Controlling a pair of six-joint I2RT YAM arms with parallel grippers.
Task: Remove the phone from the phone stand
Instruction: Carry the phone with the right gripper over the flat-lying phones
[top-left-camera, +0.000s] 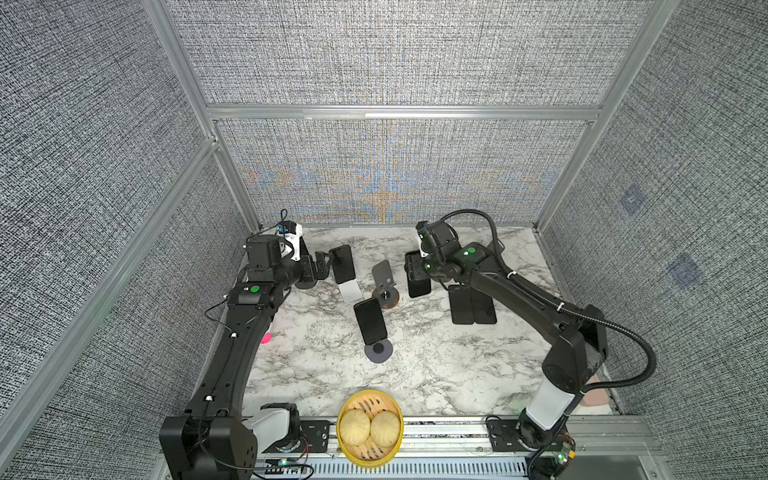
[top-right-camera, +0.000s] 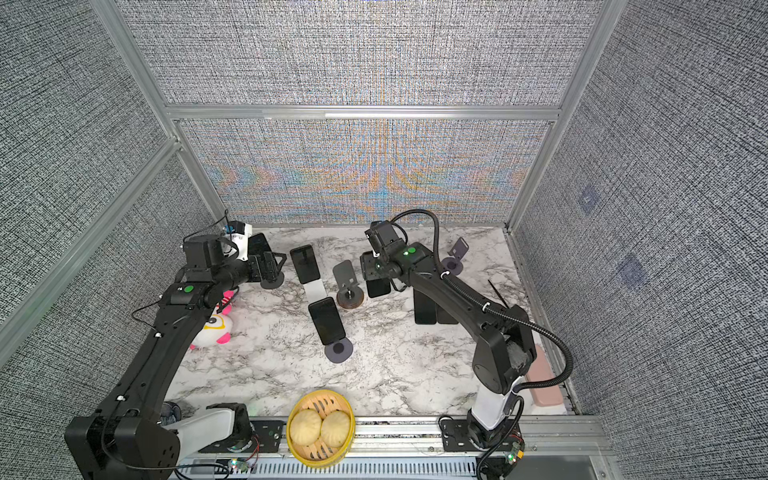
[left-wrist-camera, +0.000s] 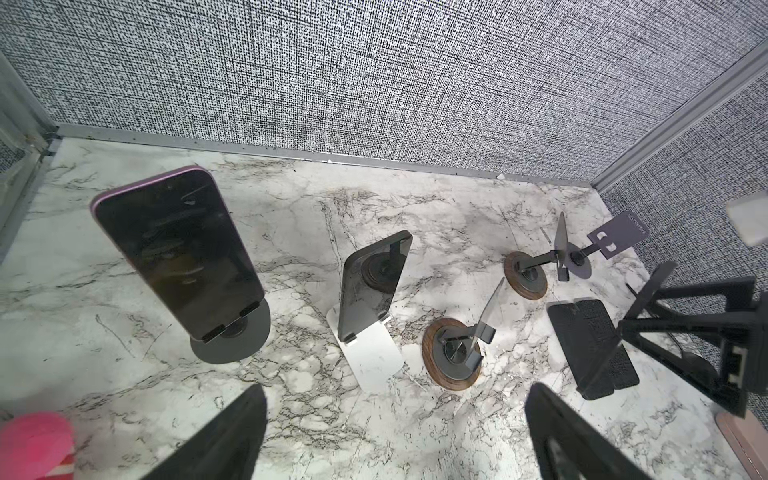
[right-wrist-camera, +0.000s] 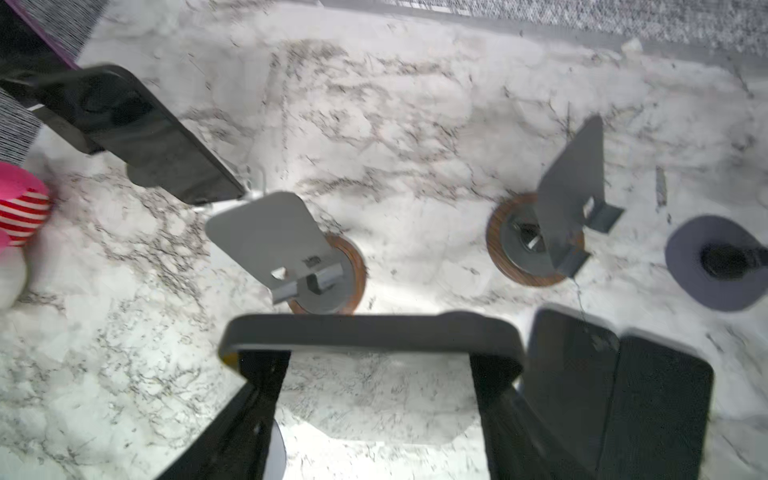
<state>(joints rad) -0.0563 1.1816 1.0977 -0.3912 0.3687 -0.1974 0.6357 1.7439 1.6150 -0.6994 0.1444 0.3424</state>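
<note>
Dark phone (right-wrist-camera: 370, 332) pinched across its edges by right gripper (right-wrist-camera: 378, 365), likely to clear the stand (right-wrist-camera: 270, 232) lip; left gripper (left-wrist-camera: 395, 399) spread, empty.

Left claw (left-wrist-camera: 397, 390) wide open, empty; right claw (right-wrist-camera: 380, 361) clamped across a phone (right-wrist-camera: 374, 332).

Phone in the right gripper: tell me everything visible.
Dark grey slab phone with rounded corners, seen edge-on and blurred. It lies crosswise between the right gripper's fingers, clamped at its two sides. It appears lifted off the white veined marble table, near the empty grey metal stand on a round wooden base; nothing else touches it.
</note>
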